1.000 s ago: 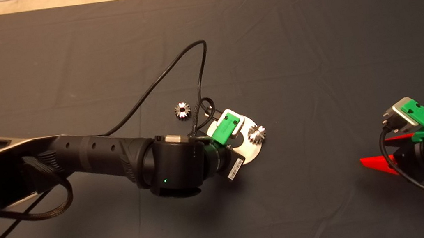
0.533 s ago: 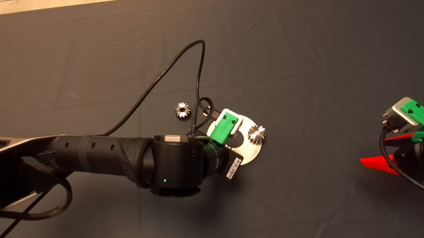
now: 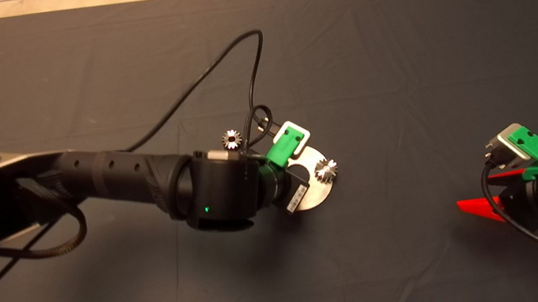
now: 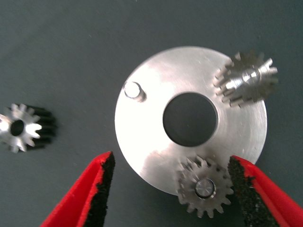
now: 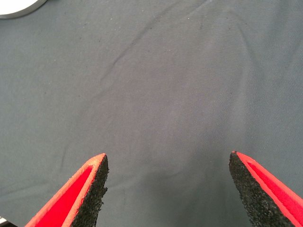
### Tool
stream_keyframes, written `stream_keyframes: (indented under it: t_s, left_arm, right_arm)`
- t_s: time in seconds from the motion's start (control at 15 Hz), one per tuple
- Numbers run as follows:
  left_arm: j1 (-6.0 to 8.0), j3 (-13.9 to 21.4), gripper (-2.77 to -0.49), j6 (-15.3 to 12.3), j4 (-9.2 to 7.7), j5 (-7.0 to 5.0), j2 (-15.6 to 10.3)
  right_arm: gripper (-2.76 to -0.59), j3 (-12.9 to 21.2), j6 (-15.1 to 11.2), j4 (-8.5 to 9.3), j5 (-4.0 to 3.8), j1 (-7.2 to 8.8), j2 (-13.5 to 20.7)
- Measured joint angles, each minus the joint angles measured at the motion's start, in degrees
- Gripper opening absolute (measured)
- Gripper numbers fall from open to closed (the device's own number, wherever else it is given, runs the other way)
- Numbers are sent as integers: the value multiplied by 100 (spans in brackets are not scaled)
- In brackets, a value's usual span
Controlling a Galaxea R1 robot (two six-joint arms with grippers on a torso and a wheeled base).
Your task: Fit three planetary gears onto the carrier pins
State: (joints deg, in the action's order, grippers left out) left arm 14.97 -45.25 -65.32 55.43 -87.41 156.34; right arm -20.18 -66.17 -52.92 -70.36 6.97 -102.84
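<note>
Left gripper [image 4: 170,163]: you see its two red fingers spread wide and holding nothing, poised above the carrier plate; in the head view the arm's wrist covers the fingers, so only the wrist view shows them.
Carrier plate [image 4: 142,142]: a shiny round metal disc with a large centre hole, lying flat on the dark mat [image 3: 391,49] near its middle. In the head view the arm hides roughly half of the plate.
Carrier pins: three posts. One bare pin [image 4: 134,90] stands free with nothing on it. A second pin [image 4: 205,187] shows as a round tip inside a gear's bore. The third is under the tilted-looking gear, and you cannot clearly see it.
Seated gear [image 4: 204,187]: sits on its pin, between the open fingers, close to one pad.
Second gear [image 4: 246,80]: on the plate's rim at the opposite pin; whether it is fully down you cannot tell.
Loose gear [image 4: 20,128]: lies on the mat, apart from the plate, just beside the arm's cable in the head view.
Right gripper [image 5: 168,163]: parked at the mat's right edge, fingers spread, over bare mat.
</note>
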Motion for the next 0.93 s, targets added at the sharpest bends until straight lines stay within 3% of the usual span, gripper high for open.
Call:
stream_keyframes:
  t_s: [0.13,0.27,0.4,0.53,0.73,0.93]
  left_arm:
    - [29,-2,-150,-1,-113,-2,0]
    - [32,-4,-150,-1,-168,0,-15]
    - [35,-115,-150,0,-191,1,-34]
    - [73,-236,-150,7,-210,4,-120]
    - [79,-282,-150,88,-287,-5,-425]
    - [79,-304,-150,307,-329,-2,-628]
  right_arm:
    - [-147,0,246,0,-6,2,14]
    - [-147,0,832,0,-6,2,149]
    - [-147,0,1250,46,-33,160,278]
    - [-147,0,1309,177,-26,420,306]
    - [-147,0,1316,361,-46,443,352]
    - [-147,0,1319,436,-248,444,480]
